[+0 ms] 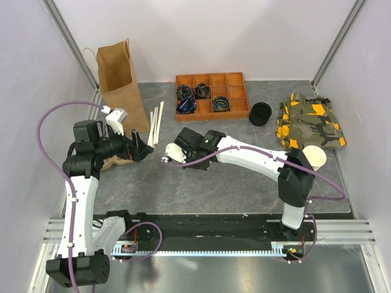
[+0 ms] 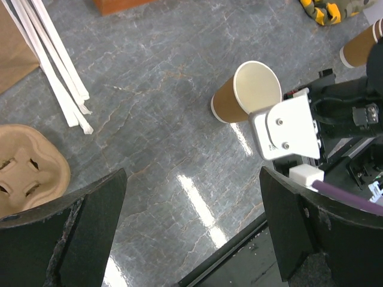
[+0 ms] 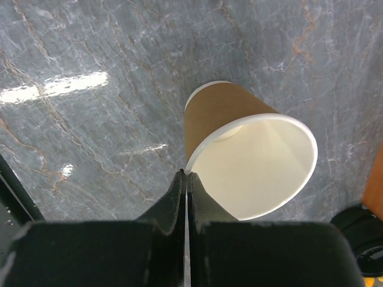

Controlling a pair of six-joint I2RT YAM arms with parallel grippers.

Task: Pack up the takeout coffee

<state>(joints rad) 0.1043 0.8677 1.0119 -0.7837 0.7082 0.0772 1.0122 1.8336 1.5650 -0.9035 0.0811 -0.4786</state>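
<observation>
Right hand clenched on the rim of the upright paper cup; left hand released, above the desk.

Notes on your rig: the white-shelled left arm and the white-shelled right arm both have glossy white plastic links and matte black joint housings. A purple sheathed cable loops along each. There is a small green indicator light on the right arm's black wrist block. The left gripper has broad black fingers with edges scuffed grey. The right gripper has narrow black wedge fingers. Beside it is a white angled bracket with two silver screws.
</observation>
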